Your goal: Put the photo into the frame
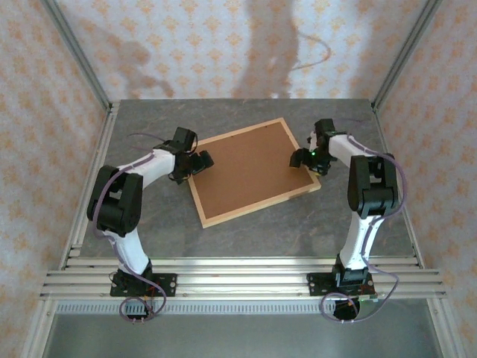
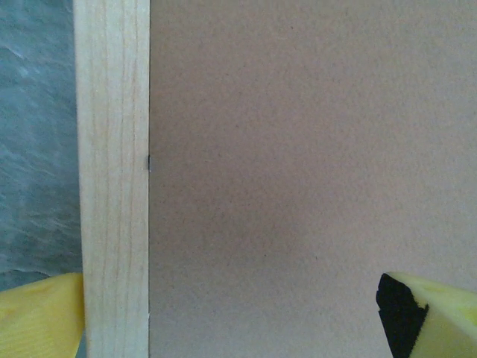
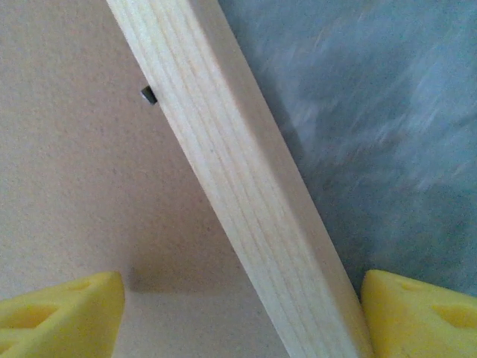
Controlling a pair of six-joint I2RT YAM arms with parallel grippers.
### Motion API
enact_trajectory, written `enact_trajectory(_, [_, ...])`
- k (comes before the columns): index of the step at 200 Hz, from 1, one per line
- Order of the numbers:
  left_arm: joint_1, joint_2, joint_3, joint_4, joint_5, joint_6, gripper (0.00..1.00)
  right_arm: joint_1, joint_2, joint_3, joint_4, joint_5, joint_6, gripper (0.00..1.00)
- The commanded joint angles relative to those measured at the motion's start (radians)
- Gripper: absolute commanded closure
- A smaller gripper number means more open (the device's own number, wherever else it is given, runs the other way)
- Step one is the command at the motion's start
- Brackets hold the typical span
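With the frame [image 2: 112, 179] set between the open fingers of the left gripper [image 2: 235, 321] and right gripper [image 3: 242, 313], it should be squeezed softly.

My two white-and-black arms, tipped in yellow

My left arm [image 1: 119, 201] and right arm [image 1: 370, 186] wear white shells between black joint housings, each on a black base plate with a thin purplish cable looping alongside. My left claw [image 1: 200, 160] and right claw [image 1: 301, 158] look black from above, and a green light [image 1: 313, 154] glows by the right one. Close up, my fingertips [image 2: 37, 317] are yellow foam.
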Motion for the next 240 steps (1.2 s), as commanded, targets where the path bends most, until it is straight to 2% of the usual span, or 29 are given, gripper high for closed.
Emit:
enact_trajectory(1, [0.002,0.029,0.049,-0.01,0.008,0.046,0.04,0.101,-0.089,-0.103,-0.037,-0.071,0.147,0.19])
enact_trajectory(42, [0.046,0.083,0.117,-0.002,0.025,0.082,0.04,0.187,-0.176,-0.141,-0.057,0.0,0.267,0.22])
enact_trajectory(78, [0.104,0.12,0.187,-0.06,0.023,0.143,0.04,0.177,-0.205,-0.042,-0.116,0.088,0.216,0.22])
enact_trajectory(106, [0.137,0.101,0.181,-0.132,-0.004,0.218,0.04,0.127,-0.147,0.07,-0.166,0.117,0.098,0.22])
enact_trajectory(128, [0.148,0.03,0.13,-0.15,-0.009,0.245,0.03,0.077,-0.07,0.157,-0.171,0.137,0.028,0.23])
enact_trajectory(160, [0.15,-0.021,0.045,-0.141,0.003,0.25,0.05,0.042,0.054,0.286,-0.191,0.145,-0.044,0.3])
enact_trajectory(204, [0.158,-0.042,0.001,-0.17,-0.051,0.312,0.12,0.032,0.228,0.494,-0.275,0.153,-0.085,0.43])
enact_trajectory(240, [0.168,-0.048,-0.017,-0.174,-0.08,0.337,0.3,0.032,0.283,0.562,-0.277,0.145,-0.083,0.44])
